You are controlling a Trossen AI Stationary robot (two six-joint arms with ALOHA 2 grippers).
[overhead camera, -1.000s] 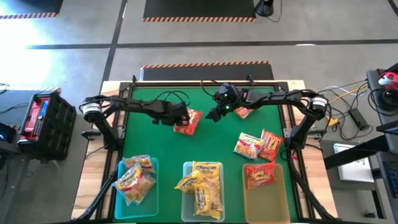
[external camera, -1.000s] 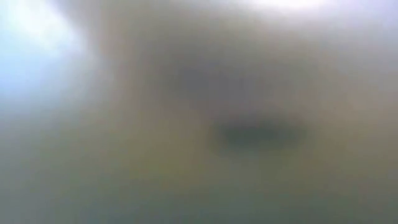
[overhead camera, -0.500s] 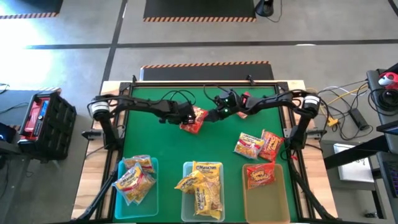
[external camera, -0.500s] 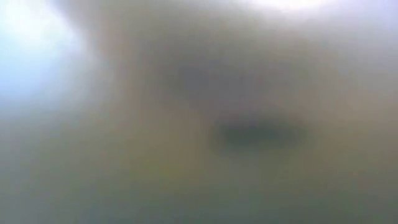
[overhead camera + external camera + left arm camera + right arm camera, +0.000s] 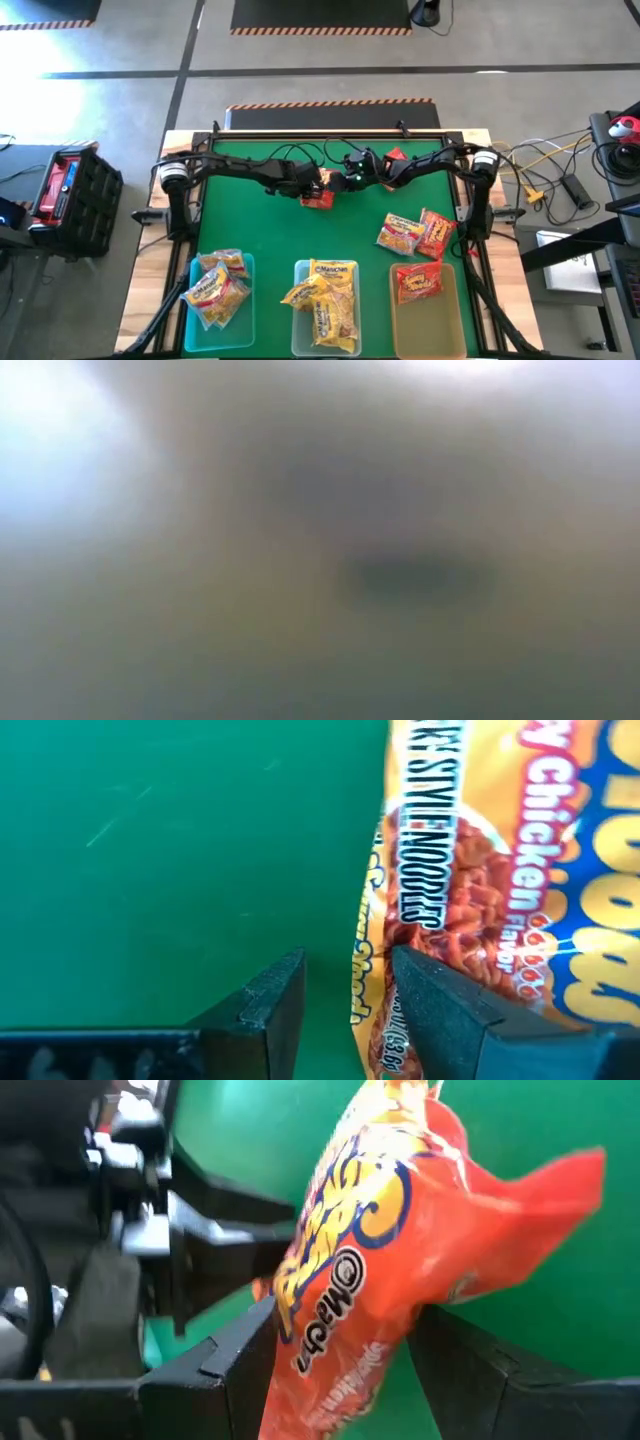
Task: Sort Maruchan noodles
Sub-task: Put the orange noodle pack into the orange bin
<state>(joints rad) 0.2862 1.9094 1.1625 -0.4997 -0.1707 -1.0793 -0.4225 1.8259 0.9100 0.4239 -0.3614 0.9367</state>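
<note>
A red-orange Maruchan noodles packet sits mid-table where my two grippers meet. My right gripper reaches in from the table's right and is half open around this packet. My left gripper points steeply down at the packet's left side. Its fingers are open, and the packet lies mostly beyond one of them. The low view is a blur and shows nothing. My right gripper has the packet's near end between its two fingers, filling the gap. The fingers slant down from the table's right. The packet rises tilted beyond them, its crimped end free over the green top. My left gripper has one finger in front of the packet's long edge, which reaches into the open gap. Whether that finger touches the packet I cannot tell.
Three translucent bins stand along the near edge. The left one holds orange-yellow packets, the middle one yellow ones, and the right one a red one. Two loose packets lie at the right. Another red packet shows partly under my right arm.
My left gripper has gone toward the table's right edge, closing on my right gripper. My right gripper has come down and rolled. The red-orange packet between them has shifted a little toward the right, and less of it shows from above.
</note>
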